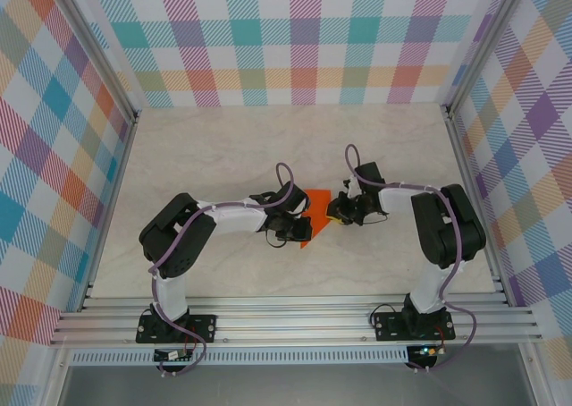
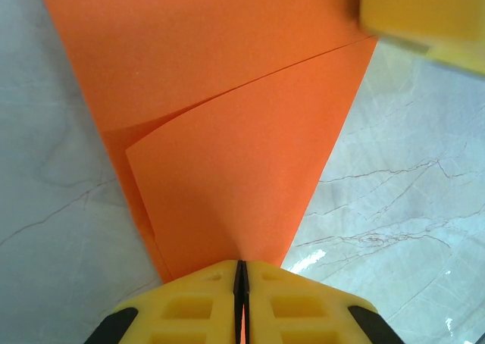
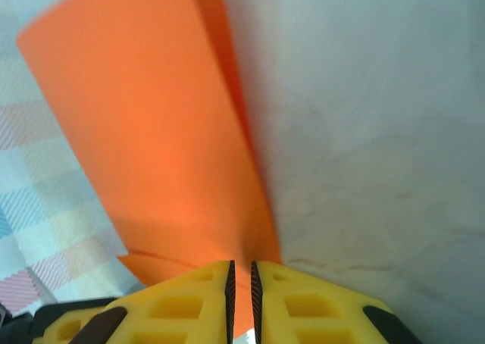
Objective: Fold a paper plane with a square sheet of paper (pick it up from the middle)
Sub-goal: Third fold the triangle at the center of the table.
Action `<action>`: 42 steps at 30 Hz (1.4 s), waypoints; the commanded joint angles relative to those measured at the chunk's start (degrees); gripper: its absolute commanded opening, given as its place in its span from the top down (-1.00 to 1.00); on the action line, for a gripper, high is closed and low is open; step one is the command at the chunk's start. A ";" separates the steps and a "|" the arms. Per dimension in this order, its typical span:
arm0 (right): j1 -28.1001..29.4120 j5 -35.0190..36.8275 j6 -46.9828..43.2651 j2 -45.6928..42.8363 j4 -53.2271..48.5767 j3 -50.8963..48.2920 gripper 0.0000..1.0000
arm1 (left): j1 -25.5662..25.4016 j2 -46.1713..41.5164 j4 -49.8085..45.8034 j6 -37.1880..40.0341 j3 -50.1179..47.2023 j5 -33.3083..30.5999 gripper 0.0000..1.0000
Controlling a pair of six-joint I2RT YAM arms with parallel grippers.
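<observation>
Tabletop (image 1: 223,147), paper (image 2: 227,132) pinched by left end effector (image 2: 241,267), right end effector (image 3: 241,268) part open around it

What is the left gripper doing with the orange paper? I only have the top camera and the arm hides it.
Observer: The left gripper is shut on a pointed corner of the orange paper.
Operator: Any fold made yet?
Observer: Yes, one flap lies folded over, its edge running diagonally across the sheet.
Operator: And the other arm?
Observer: The right gripper is part open, the paper's far end between its jaws.
</observation>
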 commanded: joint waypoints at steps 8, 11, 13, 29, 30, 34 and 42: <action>-0.71 -4.71 0.26 -2.87 1.66 0.23 0.64 | -0.60 -0.05 -6.16 0.55 -2.47 -1.37 0.77; 1.60 -7.28 0.37 -3.18 2.67 -0.30 0.63 | -0.52 -0.28 -5.98 0.52 -2.38 -1.20 0.77; 3.38 -8.81 0.13 -2.44 2.87 0.06 0.62 | -0.52 -0.40 -5.98 0.42 -2.22 -1.11 0.77; 5.09 -1.44 -3.11 5.13 -2.38 1.47 0.70 | -0.53 -4.41 -5.40 0.21 1.19 2.48 0.48; 5.09 -1.37 -3.23 5.07 -2.53 1.53 0.70 | -0.54 -4.42 -5.03 0.48 1.57 3.82 0.47; 5.08 -0.92 -3.46 5.08 -2.90 1.64 0.71 | -0.53 -3.45 -4.72 0.89 2.97 6.84 0.48; 5.09 -0.43 -3.68 5.30 -3.47 1.82 0.71 | -0.55 1.65 -6.60 0.63 3.79 8.41 0.52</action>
